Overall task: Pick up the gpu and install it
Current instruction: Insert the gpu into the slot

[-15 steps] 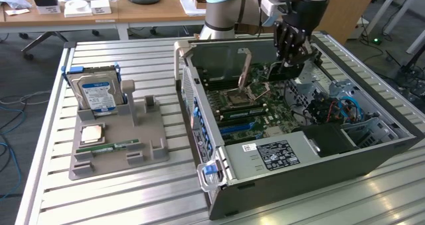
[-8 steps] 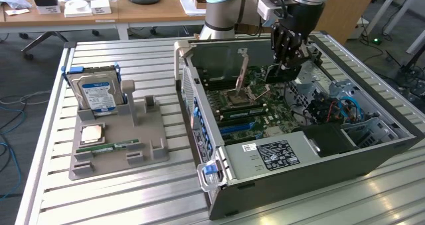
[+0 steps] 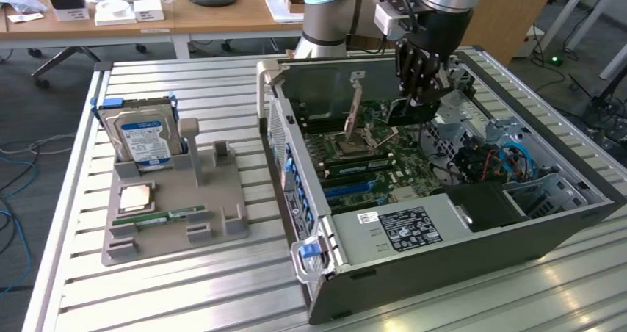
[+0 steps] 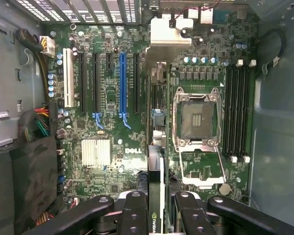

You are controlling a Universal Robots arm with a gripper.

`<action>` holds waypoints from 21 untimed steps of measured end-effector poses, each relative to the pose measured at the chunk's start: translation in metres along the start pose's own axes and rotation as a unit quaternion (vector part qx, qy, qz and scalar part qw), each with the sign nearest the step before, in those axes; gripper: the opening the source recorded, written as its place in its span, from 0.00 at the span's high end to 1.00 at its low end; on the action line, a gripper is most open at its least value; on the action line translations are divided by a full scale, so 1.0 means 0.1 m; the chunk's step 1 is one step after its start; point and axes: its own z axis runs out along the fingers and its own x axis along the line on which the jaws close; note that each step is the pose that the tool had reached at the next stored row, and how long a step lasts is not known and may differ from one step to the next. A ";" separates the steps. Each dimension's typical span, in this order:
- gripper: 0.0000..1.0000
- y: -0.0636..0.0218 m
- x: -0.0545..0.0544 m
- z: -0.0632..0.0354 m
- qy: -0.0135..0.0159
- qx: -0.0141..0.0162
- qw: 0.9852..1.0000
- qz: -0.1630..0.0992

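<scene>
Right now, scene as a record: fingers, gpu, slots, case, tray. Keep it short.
fingers: shut on the gpu, one on each side
gpu: edge-on over the motherboard, between the expansion slots and the CPU socket; cannot tell if seated
blue slot: empty
case: open, arm reaching inside
tray: on the exterior view's left; hard drive upright, memory stick lying flat
</scene>
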 end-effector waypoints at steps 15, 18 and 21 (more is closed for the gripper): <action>0.74 0.016 0.00 0.086 0.000 0.000 1.000 0.000; 0.74 0.016 0.00 0.086 0.000 0.000 1.000 0.000; 0.74 0.018 0.00 0.096 0.000 0.000 1.000 0.000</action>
